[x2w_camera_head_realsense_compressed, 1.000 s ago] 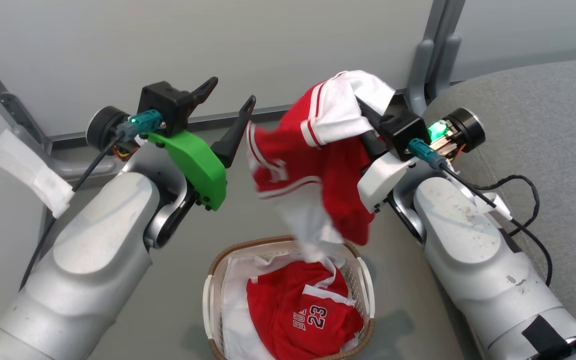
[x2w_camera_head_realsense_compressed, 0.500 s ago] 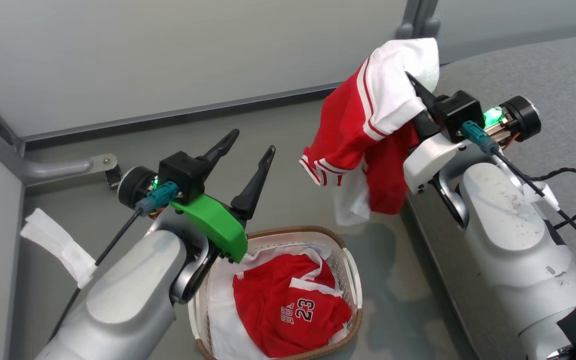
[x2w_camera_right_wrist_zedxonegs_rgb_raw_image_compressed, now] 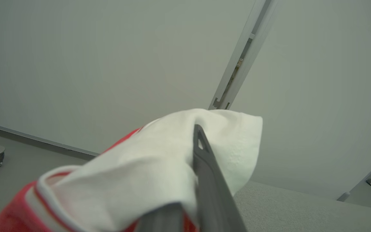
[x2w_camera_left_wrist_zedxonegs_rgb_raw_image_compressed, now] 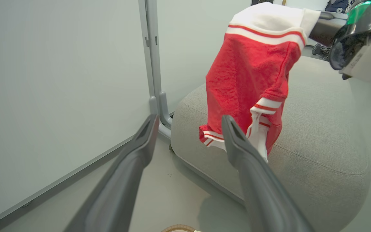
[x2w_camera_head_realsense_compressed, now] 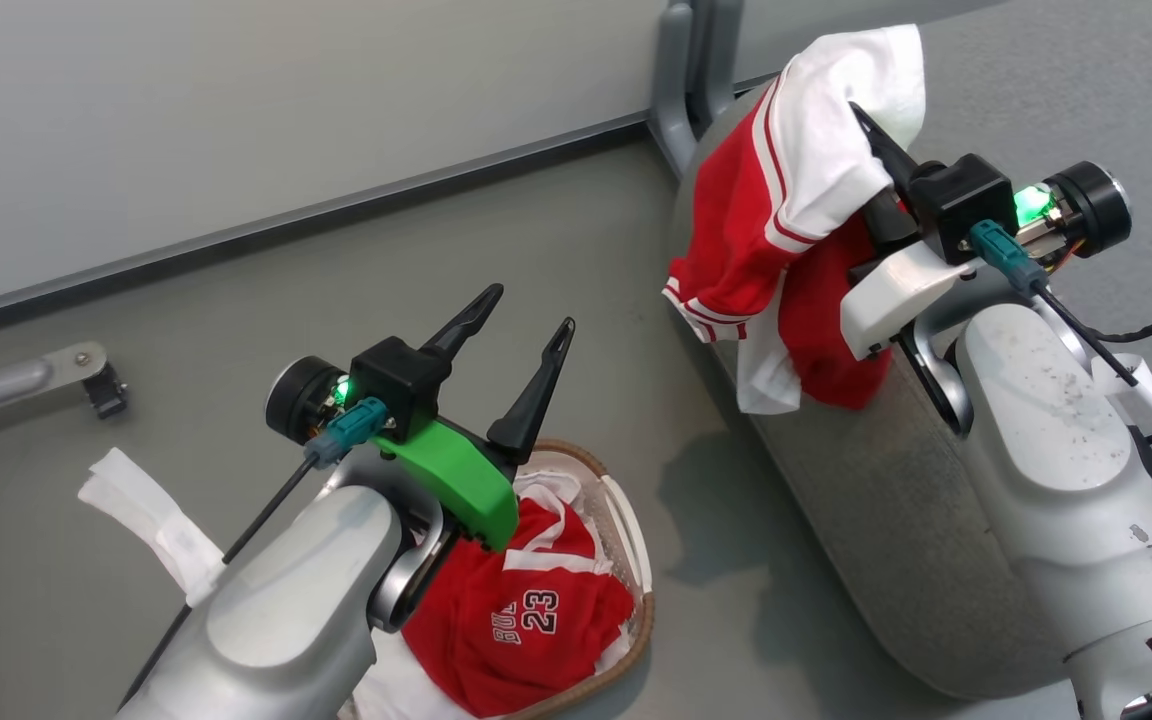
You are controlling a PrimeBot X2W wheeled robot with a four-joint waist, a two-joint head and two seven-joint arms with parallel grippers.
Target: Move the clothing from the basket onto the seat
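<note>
Head view shows the right gripper point(x2w_camera_head_realsense_compressed: 866, 130) with its two dark fingers pressed together on the white band of a red garment point(x2w_camera_head_realsense_compressed: 736, 230). This piece has white stripes on its trim, and it hangs down from the fingers, over the rounded corner of the grey seat point(x2w_camera_head_realsense_compressed: 886, 520). Its lower hem is very near the side of the seat, but I cannot tell if it touches. In the right wrist view one finger point(x2w_camera_right_wrist_zedxonegs_rgb_raw_image_compressed: 204, 167) lies on the white cloth, which folds around it.

On the robot's left side, the left gripper point(x2w_camera_head_realsense_compressed: 528, 308) has its fingers wide apart and carries nothing. It hovers above the far rim of the basket point(x2w_camera_head_realsense_compressed: 636, 560), which stands on the grey floor point(x2w_camera_head_realsense_compressed: 556, 230), apart from the seat. Inside the basket lies the numbered red garment point(x2w_camera_head_realsense_compressed: 516, 610), crumpled, with the number 23 facing up and part of the lettering beside it. The left forearm covers the left part of the basket.
</note>
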